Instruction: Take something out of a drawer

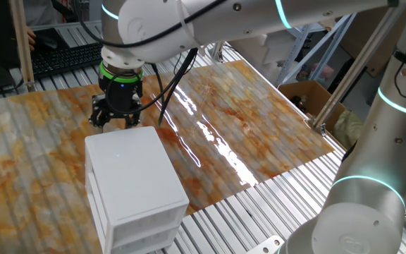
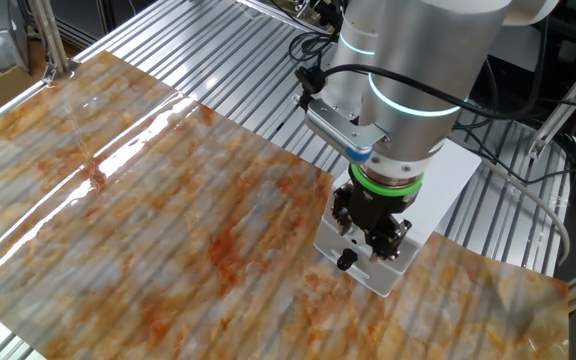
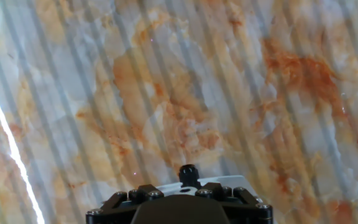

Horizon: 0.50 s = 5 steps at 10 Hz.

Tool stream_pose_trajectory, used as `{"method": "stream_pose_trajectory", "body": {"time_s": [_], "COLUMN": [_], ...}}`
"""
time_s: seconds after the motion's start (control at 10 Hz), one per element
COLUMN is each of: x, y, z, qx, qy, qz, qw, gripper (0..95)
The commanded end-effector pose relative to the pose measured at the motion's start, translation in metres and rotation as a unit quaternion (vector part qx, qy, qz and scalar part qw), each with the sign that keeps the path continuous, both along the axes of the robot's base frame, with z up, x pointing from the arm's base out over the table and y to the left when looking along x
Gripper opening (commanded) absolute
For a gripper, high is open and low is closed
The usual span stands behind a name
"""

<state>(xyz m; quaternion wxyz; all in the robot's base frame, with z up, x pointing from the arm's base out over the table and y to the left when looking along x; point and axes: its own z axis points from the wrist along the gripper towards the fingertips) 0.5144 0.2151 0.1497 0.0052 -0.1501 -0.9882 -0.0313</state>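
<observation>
The small white cabinet (image 1: 136,187) stands on the marbled mat. My gripper (image 2: 370,238) hangs right at its front face, just above a black knob (image 2: 346,260) on the white drawer front (image 2: 368,272). The knob also shows in the hand view (image 3: 188,172), just past my gripper's black body, with a strip of white drawer front (image 3: 229,181) behind it. In one fixed view my gripper (image 1: 116,118) is at the cabinet's far side. My fingertips are in view, spread apart. The drawer looks partly pulled out. The wooden block is hidden.
The orange and grey marbled mat (image 2: 168,210) covers the slatted metal table (image 2: 198,30). A cardboard box (image 1: 312,95) sits off the table's right side. A keyboard (image 1: 62,58) lies beyond the far edge.
</observation>
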Motion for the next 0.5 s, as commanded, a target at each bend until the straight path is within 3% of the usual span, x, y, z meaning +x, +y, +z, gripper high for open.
{"method": "stream_pose_trajectory", "body": {"time_s": [0.1,0.2,0.3,0.5], "x": [-0.0005,-0.0006,-0.0006,-0.0007], "y": [-0.0008,-0.0008,-0.0008,-0.0008], "z": [0.0003,0.0003,0.0002,0.0002], "qx": [-0.001,-0.001,-0.002,-0.008], "qy": [0.001,0.001,0.0,-0.002], "qz": [0.003,0.006,0.009,0.013], "qw": [1.0,1.0,1.0,0.9999], "gripper": [38.0,38.0,19.0,19.0]}}
